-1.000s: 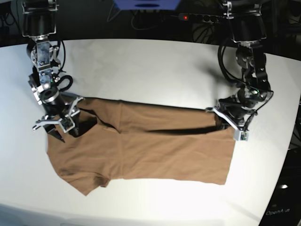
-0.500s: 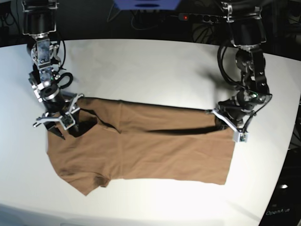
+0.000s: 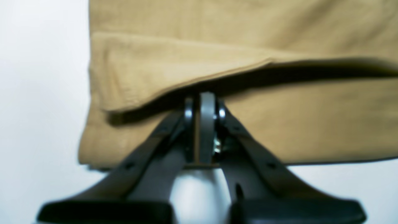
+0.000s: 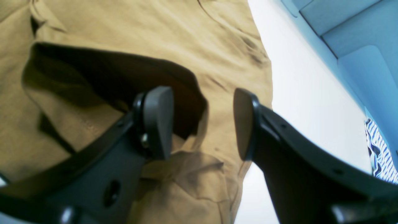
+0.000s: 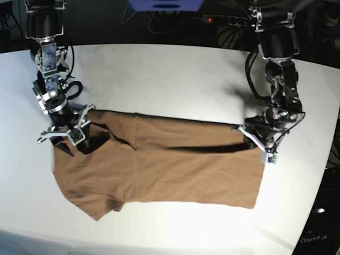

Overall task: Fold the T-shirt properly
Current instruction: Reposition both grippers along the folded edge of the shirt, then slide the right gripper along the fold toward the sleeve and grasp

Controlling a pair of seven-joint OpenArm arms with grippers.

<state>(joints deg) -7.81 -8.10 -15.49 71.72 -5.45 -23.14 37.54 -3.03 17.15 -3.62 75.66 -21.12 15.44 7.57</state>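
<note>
The brown T-shirt (image 5: pixel 159 170) lies flat across the white table (image 5: pixel 175 74), its front part folded over toward the far edge. My left gripper (image 5: pixel 254 141) is at the shirt's right end. In the left wrist view it (image 3: pixel 202 104) is shut, its tips beside the raised edge of the folded flap (image 3: pixel 174 68), which casts a dark shadow underneath. My right gripper (image 5: pixel 66 141) hovers at the shirt's left end by the sleeve. Its jaws (image 4: pixel 202 121) stand open over rumpled cloth (image 4: pixel 186 37), holding nothing.
A power strip with a red light (image 5: pixel 223 20) and a blue object (image 5: pixel 166 4) sit beyond the table's far edge. The table's front edge runs just below the shirt. Blue panels (image 4: pixel 357 46) and a striped item (image 4: pixel 379 149) show past the table in the right wrist view.
My left gripper has shifted slightly leftward at the shirt's right end and its arm has straightened up. The right gripper has barely moved. The shirt lies the same.
</note>
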